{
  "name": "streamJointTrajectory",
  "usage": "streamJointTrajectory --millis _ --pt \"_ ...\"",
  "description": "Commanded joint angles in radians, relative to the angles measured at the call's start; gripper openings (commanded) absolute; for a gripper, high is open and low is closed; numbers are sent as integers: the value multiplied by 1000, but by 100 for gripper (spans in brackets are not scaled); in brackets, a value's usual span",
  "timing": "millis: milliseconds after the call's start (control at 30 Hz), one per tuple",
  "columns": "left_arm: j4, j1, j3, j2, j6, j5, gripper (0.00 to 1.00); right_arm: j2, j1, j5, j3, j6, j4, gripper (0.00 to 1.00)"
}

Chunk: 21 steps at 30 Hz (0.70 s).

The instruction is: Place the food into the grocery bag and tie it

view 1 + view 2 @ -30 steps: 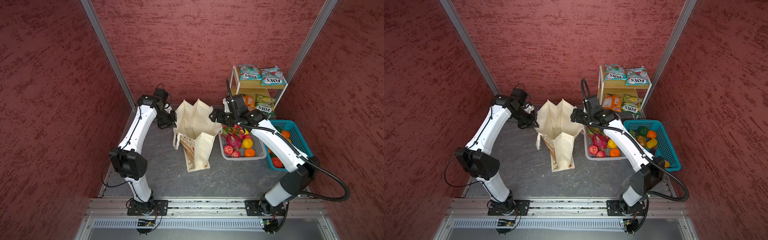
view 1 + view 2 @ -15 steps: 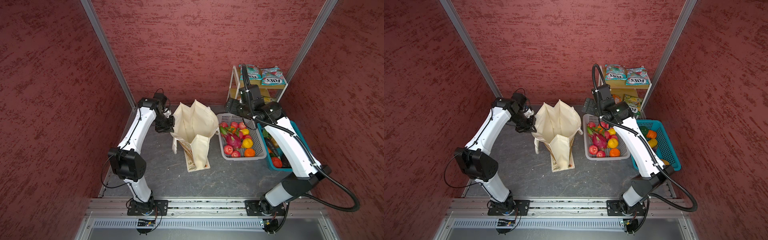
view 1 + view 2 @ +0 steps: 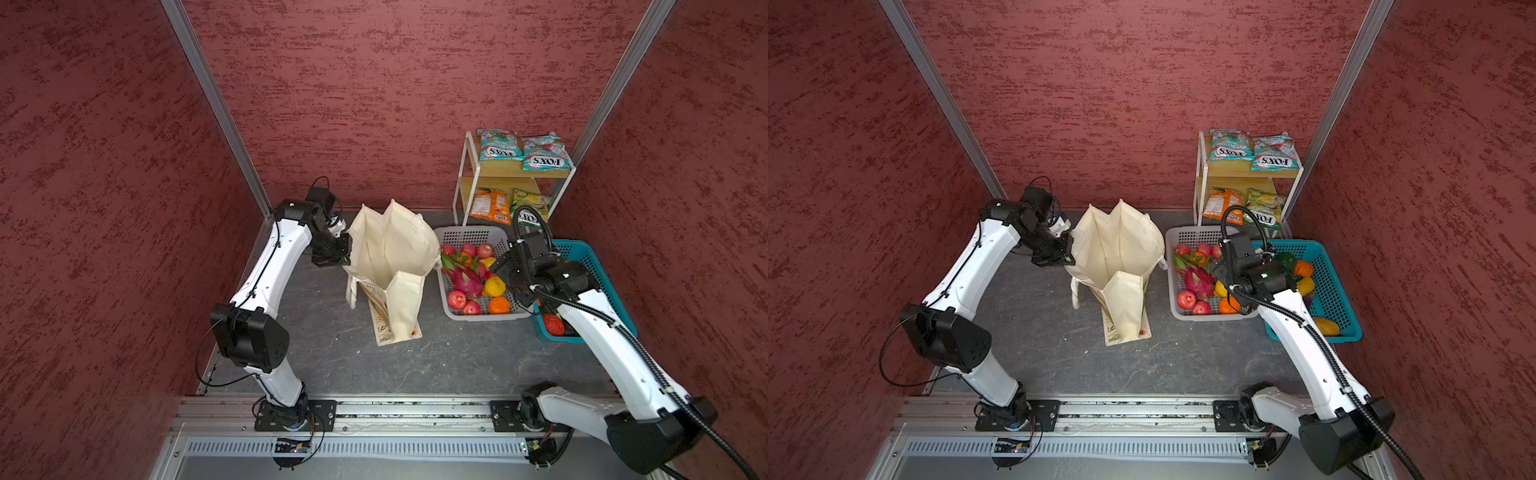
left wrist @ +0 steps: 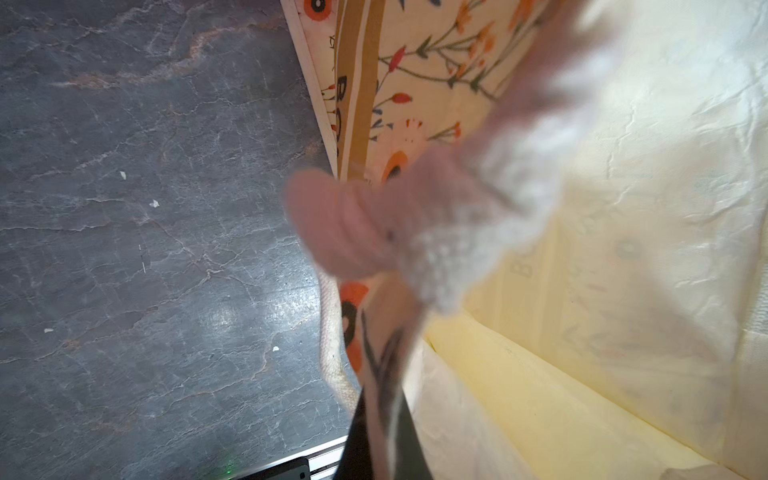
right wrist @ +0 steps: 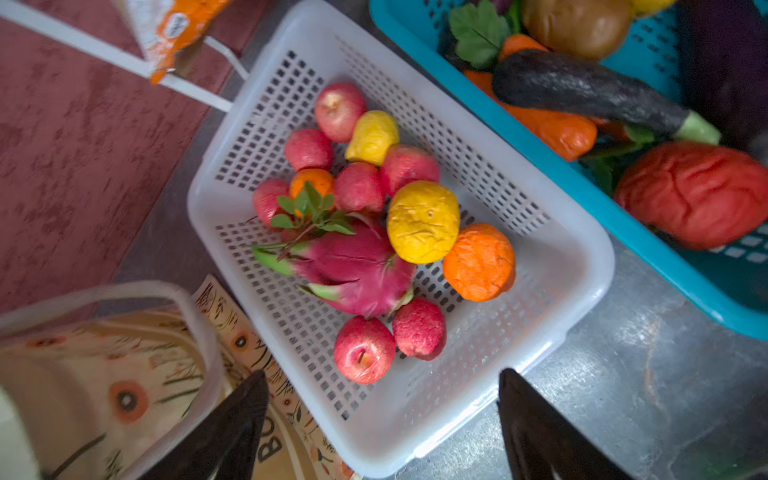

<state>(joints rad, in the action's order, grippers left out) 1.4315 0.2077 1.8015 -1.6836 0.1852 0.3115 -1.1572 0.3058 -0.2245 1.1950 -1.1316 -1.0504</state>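
Two tools, two jobs. Left tool (image 3: 345, 254) is clenched on the rim of the grocery bag (image 3: 390, 249), which stands on the counter (image 3: 436, 361), mouth pulled open. Right tool (image 5: 382, 374) is spread wide and empty, hovering over the grey basket (image 5: 582, 266) just beside the bag. Dragon fruit (image 5: 357, 270) and yellow fruit (image 5: 423, 222) lie touching there among apples (image 5: 365, 349). Teal packets (image 3: 498, 145) sit on the shelf (image 3: 515, 170) behind. No food seen in the bag.

Step, I'd judge: first pick. Next calls for a descent straddling the dragon fruit, clear of its neighbours.
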Motion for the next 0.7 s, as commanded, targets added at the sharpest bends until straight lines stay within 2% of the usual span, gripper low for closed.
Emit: streamJointTrajectory --millis 0,300,467,667 --pt "-13 4 -17 24 -19 3 0 -1 -44 62 -56 -100 100 86" --pt "-13 4 -19 28 -16 -3 0 -146 -169 171 -60 -105 98 83" --pt "-14 10 -29 36 -13 -15 0 -191 -219 183 -51 -95 112 80" --pt "-13 13 -31 36 -7 -19 0 -273 -241 203 -3 -81 127 80"
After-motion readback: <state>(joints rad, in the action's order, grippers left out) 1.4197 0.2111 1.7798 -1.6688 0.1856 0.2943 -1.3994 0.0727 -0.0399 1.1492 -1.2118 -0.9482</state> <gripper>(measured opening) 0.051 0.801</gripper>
